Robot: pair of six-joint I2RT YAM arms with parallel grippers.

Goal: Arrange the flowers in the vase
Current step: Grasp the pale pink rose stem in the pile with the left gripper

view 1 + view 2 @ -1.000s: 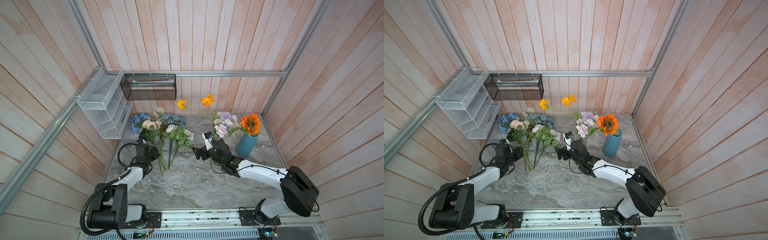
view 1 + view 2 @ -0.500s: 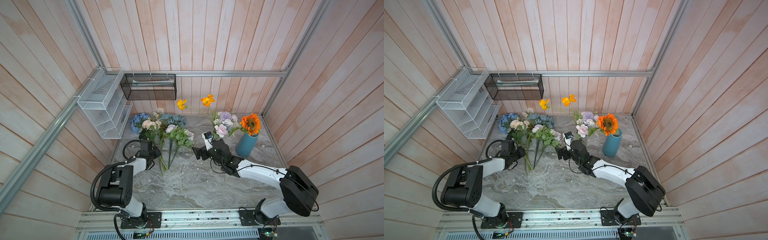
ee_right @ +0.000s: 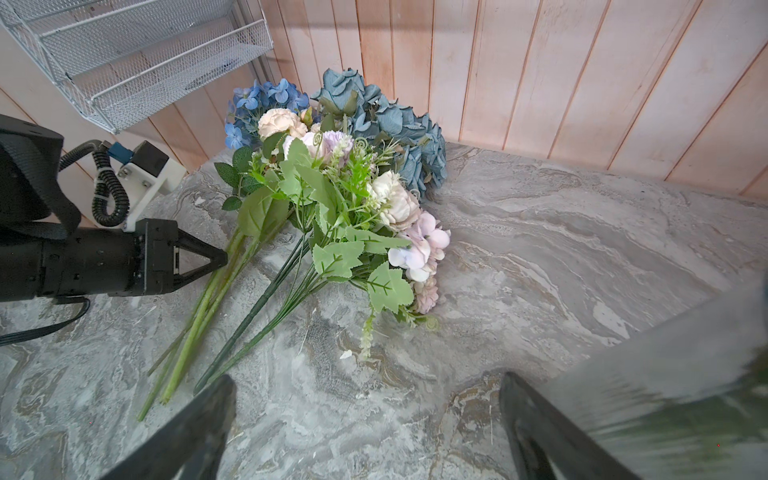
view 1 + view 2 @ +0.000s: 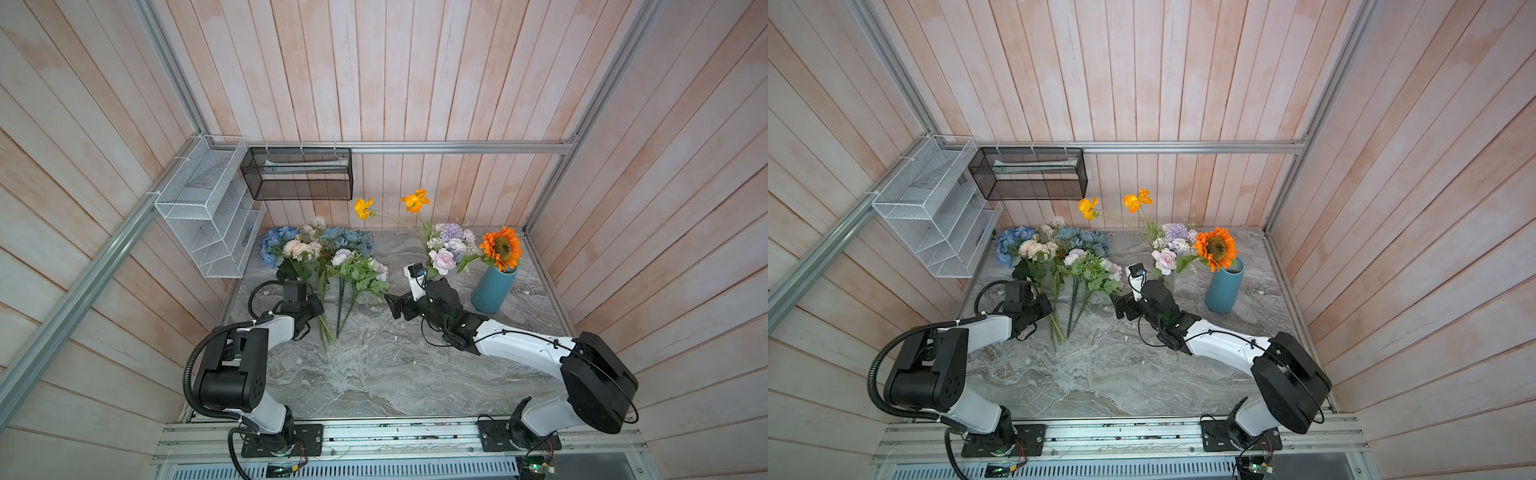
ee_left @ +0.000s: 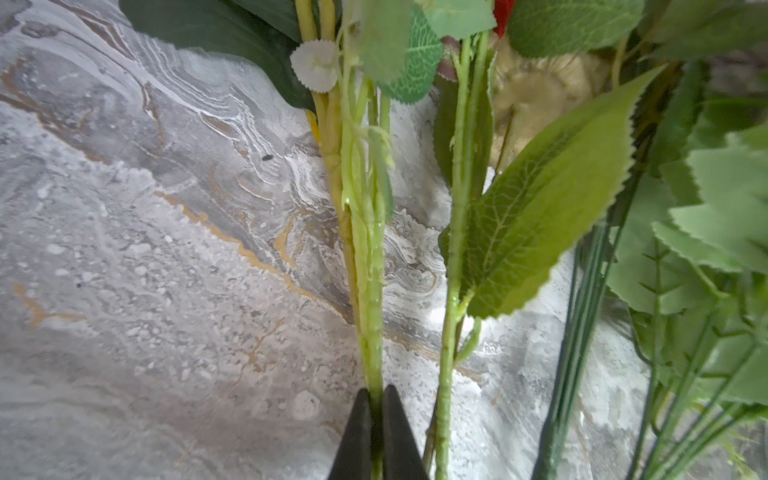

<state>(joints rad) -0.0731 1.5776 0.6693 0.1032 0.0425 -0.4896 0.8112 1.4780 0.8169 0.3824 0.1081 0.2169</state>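
Note:
Several loose flowers (image 4: 324,257) (image 4: 1054,253) lie in a heap at the back left of the marble table, stems toward the front. My left gripper (image 4: 318,309) (image 5: 376,399) is shut on one light green stem (image 5: 370,291) of the leftmost bundle, low over the table. The blue vase (image 4: 492,289) (image 4: 1223,289) stands at the back right with an orange sunflower (image 4: 500,247) in front of it. Orange poppies and pale roses (image 4: 446,249) rise just left of it, their base hidden. My right gripper (image 4: 399,305) (image 3: 365,399) hangs open and empty between heap and vase.
A white wire rack (image 4: 203,208) and a black mesh basket (image 4: 297,172) hang on the back-left walls above the flowers. Wooden walls close in three sides. A blurred grey shape (image 3: 665,374) sits close beside my right gripper in the right wrist view.
My left gripper has closed onto the green stem at the heap, and the left arm has reached a little lower. The right arm has stayed still and open.

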